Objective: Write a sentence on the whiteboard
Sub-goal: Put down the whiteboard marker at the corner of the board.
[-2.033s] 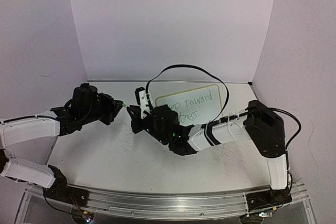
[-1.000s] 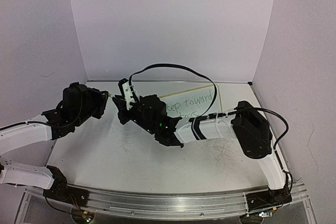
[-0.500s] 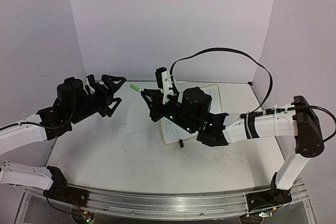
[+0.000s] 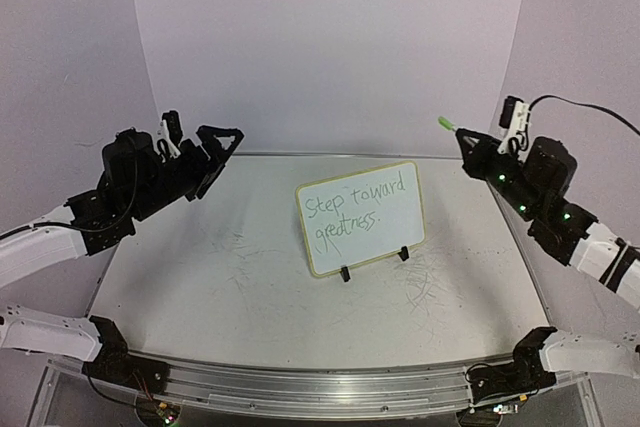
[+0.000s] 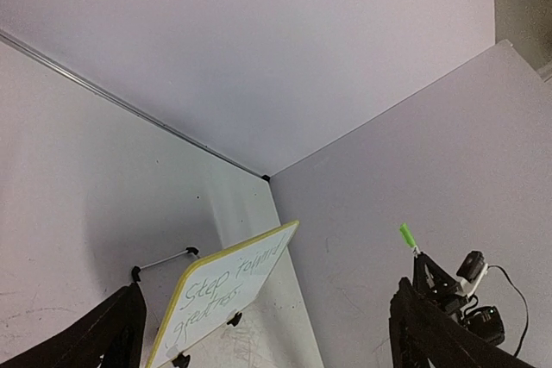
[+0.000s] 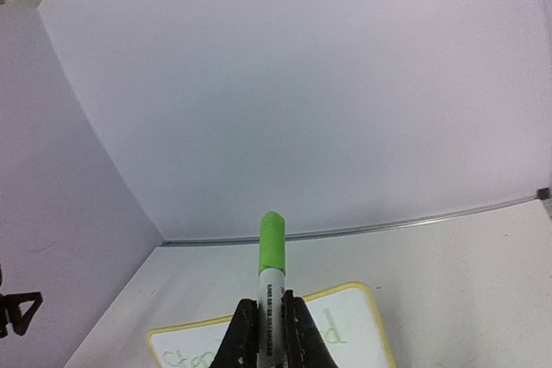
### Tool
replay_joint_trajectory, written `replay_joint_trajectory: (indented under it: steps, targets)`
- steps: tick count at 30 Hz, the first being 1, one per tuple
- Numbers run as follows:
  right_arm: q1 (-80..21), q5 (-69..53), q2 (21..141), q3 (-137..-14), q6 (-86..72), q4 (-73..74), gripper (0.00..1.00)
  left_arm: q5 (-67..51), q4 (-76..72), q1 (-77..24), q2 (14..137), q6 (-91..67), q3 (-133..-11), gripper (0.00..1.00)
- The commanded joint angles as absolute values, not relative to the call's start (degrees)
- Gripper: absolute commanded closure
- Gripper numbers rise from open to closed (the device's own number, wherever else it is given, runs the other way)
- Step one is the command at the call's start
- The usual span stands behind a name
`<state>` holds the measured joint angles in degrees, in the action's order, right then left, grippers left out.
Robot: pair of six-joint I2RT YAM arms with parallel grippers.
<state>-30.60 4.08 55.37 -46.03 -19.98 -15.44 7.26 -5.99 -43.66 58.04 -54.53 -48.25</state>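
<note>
Overhead, the bench carries the whiteboard at its centre, propped on a wire stand. Its long axis runs roughly 9 to 3 o'clock, the right end slightly raised. The sentence, "Step toward greatness.", fills the face in two slanted lines and looks complete.

The left hand hangs at 10 o'clock from the board, its fingers spread wide and holding nothing. The right hand hangs at 2 o'clock, pinched on a marker whose green-capped end points toward 10 o'clock. The board therefore lies toward 8 o'clock from this hand, which is the nearer of the two, though both are well apart from it.

Half a second earlier the right arm stretched across the board and hid most of the writing. It has since drawn back to the right side, leaving the whole face in view.
</note>
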Motion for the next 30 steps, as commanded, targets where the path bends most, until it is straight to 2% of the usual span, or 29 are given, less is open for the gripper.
replay_joint_trajectory:
  steps: [1, 6, 11, 22, 30]
  targets:
    - [-16.02, -10.84, 54.64, -39.7, -31.4, -7.7, 1.0, 4.17, -6.31, -43.29, 61.46, -48.57, -52.48, 0.01]
    - [-3.66, -26.04, 60.12, -32.4, -41.59, -17.59, 1.0, 1.53, -6.29, -43.23, 63.43, -48.2, -53.12, 0.01]
    - [1.04, -30.86, 66.08, -25.24, -49.19, -31.24, 1.0, 2.26, -6.28, -43.24, 62.08, -50.02, -50.57, 0.01]
    - [1.49, -33.24, 86.96, -21.19, -52.17, -50.61, 1.0, 1.95, -6.27, -43.24, 61.62, -49.7, -49.93, 0.01]
    - [1.49, -33.11, 93.62, -19.66, -52.74, -55.9, 0.95, 1.92, -6.26, -43.25, 60.27, -49.08, -48.45, 0.01]
